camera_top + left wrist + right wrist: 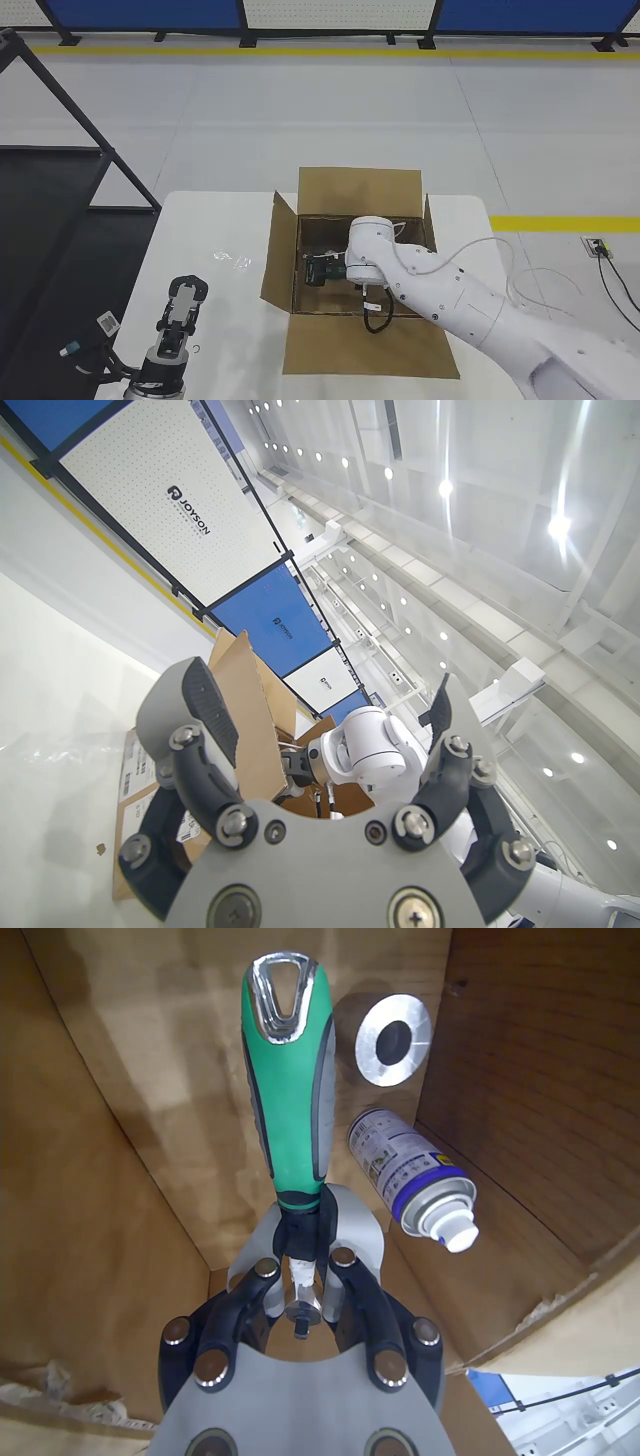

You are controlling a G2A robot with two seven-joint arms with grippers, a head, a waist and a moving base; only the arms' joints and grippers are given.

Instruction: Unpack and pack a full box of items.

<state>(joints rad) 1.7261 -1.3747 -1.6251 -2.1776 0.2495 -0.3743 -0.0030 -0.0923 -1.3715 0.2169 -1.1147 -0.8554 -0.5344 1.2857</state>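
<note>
Right gripper (300,1235) is down inside the cardboard box (525,1053), fingers drawn in to a narrow gap and clamped on the dark collar of a green-handled tool (287,1093), where the grip meets the metal shank. The handle runs straight out past the fingertips, with the chrome-capped end farthest from the hand. Off to one side of the held handle, near but not touching it, a spray can (415,1168) stands upright with the nozzle pointing up toward the box opening. Beyond the can, close to the box corner, sits a silver roll (393,1042) with a dark core. Judgement: the tool is rigid, fairly weighty, and its rubbery grip is non-slip. Held at the collar, its mass sits ahead of the fingers, so expect droop or pivot. The can is smooth and round and likely to tip, so take it across the mid-body. Left gripper (320,695) is spread wide and holds nothing, above the table (210,230) and well apart from the box.
</note>
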